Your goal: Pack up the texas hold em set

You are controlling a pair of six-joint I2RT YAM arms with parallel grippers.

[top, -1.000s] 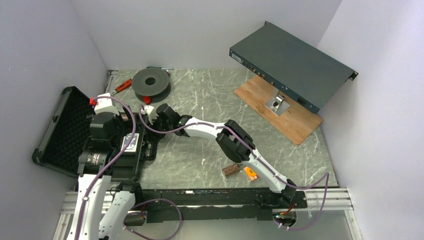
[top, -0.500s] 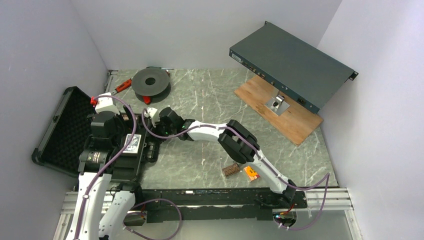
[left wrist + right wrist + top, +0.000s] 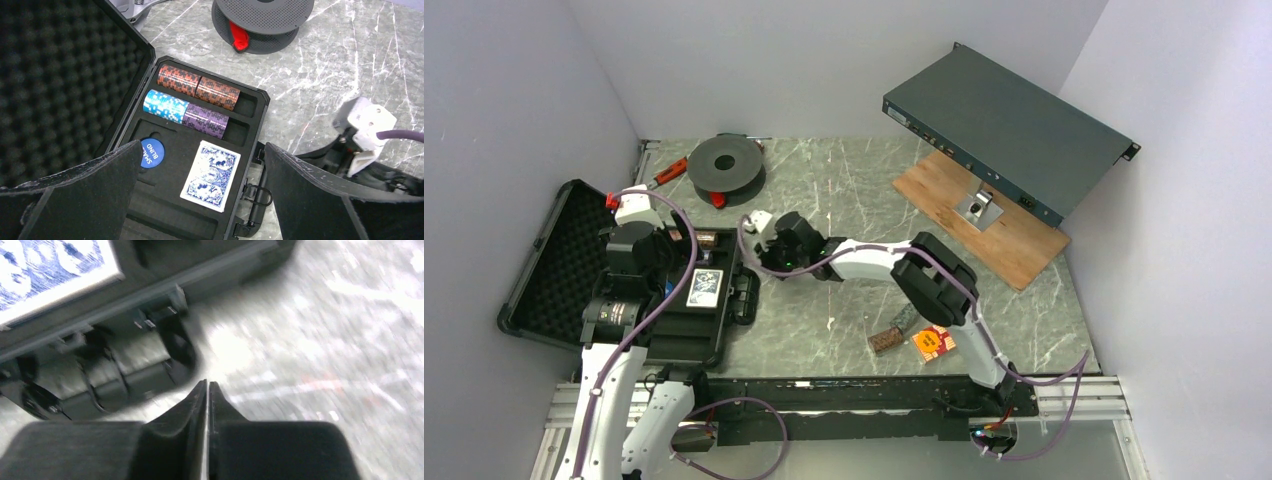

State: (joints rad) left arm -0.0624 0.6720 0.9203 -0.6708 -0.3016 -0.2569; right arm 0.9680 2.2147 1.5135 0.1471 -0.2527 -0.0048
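Note:
The black briefcase [image 3: 729, 330] lies open at the left, its foam lid [image 3: 60, 85] open to the left of the tray. Its tray holds two brown chip stacks [image 3: 197, 86], a blue stack [image 3: 166, 106], a purple stack [image 3: 205, 120], a blue button [image 3: 150, 151] and a blue-backed card deck [image 3: 210, 175]. My left gripper [image 3: 200, 200] hangs open above the deck, one finger on each side. My right gripper [image 3: 207, 385] is shut on nothing, just off the case's handle [image 3: 120, 370] over the table. A brown chip stack [image 3: 885, 340] and a red deck [image 3: 932, 343] lie on the table.
A black spool [image 3: 727, 163] with red-handled tools beside it sits at the back left. A large dark-grey metal box [image 3: 1004, 130] leans over a wooden board [image 3: 994, 225] at the back right. The right forearm [image 3: 864, 260] spans the middle of the marble table.
My right gripper has drawn back to the right, away from the case, and its jaws have closed. The case and deck sit slightly further right. The left gripper stays open.

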